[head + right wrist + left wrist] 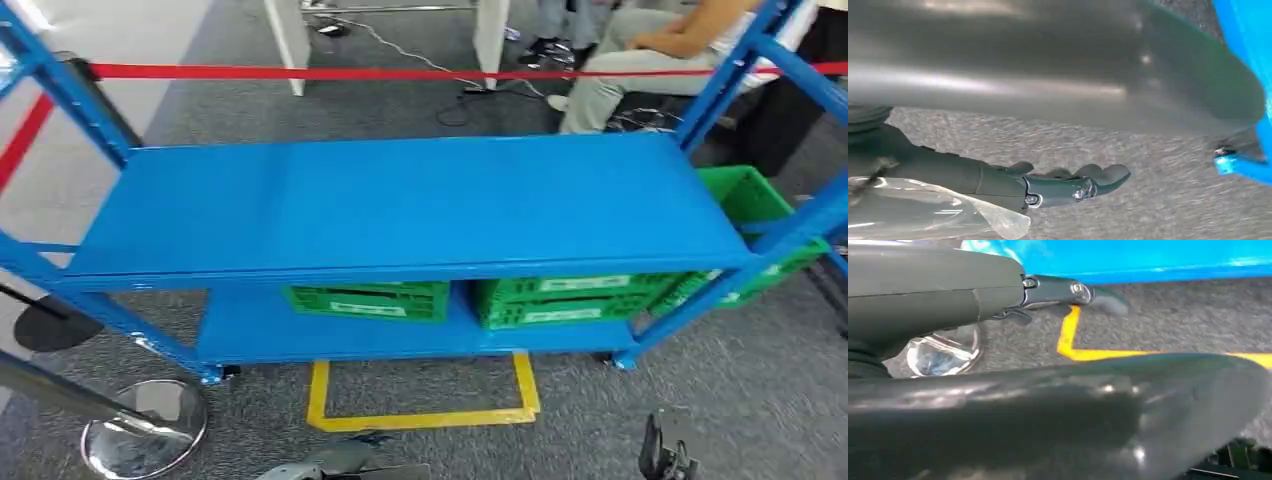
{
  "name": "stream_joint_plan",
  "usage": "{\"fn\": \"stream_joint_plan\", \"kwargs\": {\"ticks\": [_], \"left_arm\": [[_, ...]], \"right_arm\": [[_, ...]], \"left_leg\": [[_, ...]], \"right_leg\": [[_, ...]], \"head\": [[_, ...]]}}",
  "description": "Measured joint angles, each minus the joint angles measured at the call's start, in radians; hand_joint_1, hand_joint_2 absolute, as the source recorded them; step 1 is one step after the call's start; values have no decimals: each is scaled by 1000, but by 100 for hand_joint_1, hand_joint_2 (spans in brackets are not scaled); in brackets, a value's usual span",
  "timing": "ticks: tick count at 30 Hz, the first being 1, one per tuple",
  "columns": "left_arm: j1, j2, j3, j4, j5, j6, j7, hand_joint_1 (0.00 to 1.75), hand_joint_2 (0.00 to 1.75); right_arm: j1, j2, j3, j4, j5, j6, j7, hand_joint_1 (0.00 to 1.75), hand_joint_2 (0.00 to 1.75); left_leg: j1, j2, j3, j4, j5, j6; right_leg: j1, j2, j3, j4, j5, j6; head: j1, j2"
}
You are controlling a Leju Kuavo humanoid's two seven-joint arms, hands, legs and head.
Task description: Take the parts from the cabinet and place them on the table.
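The parts themselves cannot be seen. Green crates [370,300] sit on the low shelf of the blue cabinet [400,205], and one more green crate [745,195] stands just beside its right end. The top shelf is bare. No bench is in sight. The left hand [998,295] and right hand [1048,185] hang low over the grey floor [740,400], fingers [1103,176] stretched out and holding nothing. This fits a job with parts to fetch, or one with all parts carried away.

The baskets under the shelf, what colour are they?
The baskets are green with pale labels on their sides, clearest in the head view.
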Motion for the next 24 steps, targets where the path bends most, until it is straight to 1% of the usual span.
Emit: {"fn": "stream_joint_plan", "kwargs": {"ticks": [1, 2, 3, 4, 5, 6, 7, 8, 10, 11, 12, 13, 14, 15, 16, 17, 18, 19, 20, 21, 22, 23, 24], "left_arm": [[1, 0, 0, 0, -1, 0, 0, 0, 0], [2, 0, 0, 0, -2, 0, 0, 0, 0], [3, 0, 0, 0, -3, 0, 0, 0, 0], [2, 0, 0, 0, -4, 1, 0, 0, 0], [2, 0, -1, 0, -4, 2, -1, 0, 0], [2, 0, -1, 0, -5, 2, -3, 0, 0], [2, 3, -1, 0, -5, 3, -3, 0, 0], [2, 3, -2, 0, -5, 3, -4, 0, 0], [5, 4, -2, 0, -5, 5, -5, 0, 0], [5, 6, -4, 0, -5, 9, -5, 0, 0], [4, 6, -6, 0, -7, 16, -4, 0, 0], [2, 5, -7, 0, -8, 21, -3, 0, 0], [0, 5, -8, 0, -8, 23, -3, 0, 0], [-1, 5, -8, 0, -8, 24, -3, 0, 0], [0, 5, -8, 0, -8, 27, -3, 0, 0], [1, 5, -8, 0, -8, 29, -3, 0, 0], [1, 5, -8, 0, -7, 31, -2, 0, 175], [1, 5, -8, 0, -6, 32, -1, 0, 175], [1, 5, -8, 0, -5, 33, 0, 0, 175], [1, 5, -8, 0, -3, 32, 3, 0, 175], [2, 7, -8, 0, 7, 27, 9, 0, 175], [6, 11, -6, 1, 26, 21, 17, 0, 175], [15, 14, 1, 1, 52, 14, 22, 0, 175]], "right_arm": [[4, -1, 0, 0, 0, 0, 0, 0, 0], [7, -1, 0, 0, 0, 0, 0, 0, 0], [7, -1, 0, 0, 1, 0, 0, 0, 0], [6, -2, 0, 0, 3, -2, 0, 0, 0], [4, -2, 1, 0, 8, -3, -1, 0, 0], [2, -2, 2, 0, 10, -4, -1, 0, 0], [0, 1, 4, 3, 11, -4, 0, 0, 0], [-4, 0, 5, 3, 13, -4, 0, 0, 0], [0, 0, 5, 4, 14, -3, 2, 0, 0], [1, 1, 5, 4, 11, 2, 7, 0, 0], [0, 1, 5, 5, 3, 12, 18, 0, 0], [2, 1, 5, 6, 0, 19, 24, 0, 0], [4, 1, 5, 6, -2, 21, 27, 0, 0], [6, 1, 5, 8, -2, 23, 31, 0, 0], [7, 0, 5, 9, -2, 24, 32, 0, 0], [8, -1, 4, 10, -2, 25, 32, 0, 0], [8, -1, 5, 10, 0, 27, 31, 0, 0], [7, -1, 5, 10, 1, 27, 30, 0, 175], [6, -1, 5, 10, 1, 26, 30, 0, 175], [5, -1, 5, 10, 0, 26, 31, 0, 175], [6, 0, 6, 10, -2, 29, 34, 0, 175], [5, 6, 16, 11, -7, 37, 35, 0, 175], [7, 3, 32, 11, -17, 43, 42, 0, 175]], "left_leg": [[0, -15, 0, 1, 0, 0], [1, -29, 0, 2, -1, -1], [3, -44, 2, 3, -3, -4], [6, -48, 5, 6, -6, -8], [11, -57, 8, 11, -11, -15], [12, -63, 8, 21, -21, -25], [6, -68, 2, 34, -29, -34], [5, -70, -5, 42, -31, -35], [5, -70, -5, 41, -30, -37], [7, -70, -7, 44, -36, -40], [7, -52, -6, 53, -46, -46], [6, -26, -23, 89, -69, -54], [10, -11, -56, 159, -105, -60], [13, -4, -100, 245, -141, -63], [15, -2, -139, 319, -167, -64], [15, -2, -166, 364, -175, -63], [15, -2, -170, 361, -155, -60], [14, -2, -150, 314, -112, -53], [11, -2, -115, 232, -59, -42], [5, -2, -73, 138, -7, -25], [-4, 2, -47, 82, 4, -6], [-5, 6, -40, 74, -4, 0], [-11, 4, -35, 56, -7, 2]], "right_leg": [[-1, 4, -39, 63, -19, 4], [-2, 4, -60, 88, -14, 7], [-5, 4, -57, 60, 22, 11], [-10, 4, -32, -3, 71, 17], [-15, 5, 6, -91, 124, 23], [-23, 6, 41, -177, 163, 32], [-19, 19, 50, -194, 139, 36], [-20, 21, 60, -195, 139, 9], [-16, 21, 57, -193, 138, 0], [-19, 21, 58, -192, 139, -6], [-20, 19, 60, -193, 137, -11], [-21, 18, 63, -194, 135, -17], [-20, 13, 65, -194, 132, -21], [-18, 8, 67, -194, 130, -24], [-18, 4, 69, -194, 128, -27], [-17, 2, 71, -194, 126, -27], [-15, 1, 74, -194, 123, -27], [-13, 1, 79, -194, 120, -27], [-9, 1, 86, -194, 117, -27], [-6, 0, 95, -196, 113, -27], [-10, -1, 93, -200, 111, -28], [0, -2, 99, -201, 108, -23], [-8, -4, 97, -203, 110, -17]], "head": [[-2, 0], [0, 0], [-2, 0], [-1, 0], [-1, 0], [0, 0], [8, 0], [6, 0], [-1, 0], [2, 0], [0, 0], [-8, 0], [-7, 0], [-8, 0], [-8, 0], [-8, 0], [-8, 0], [-8, 0], [-8, 0], [-8, 0], [-7, 0], [-1, 0], [-4, 0]]}}
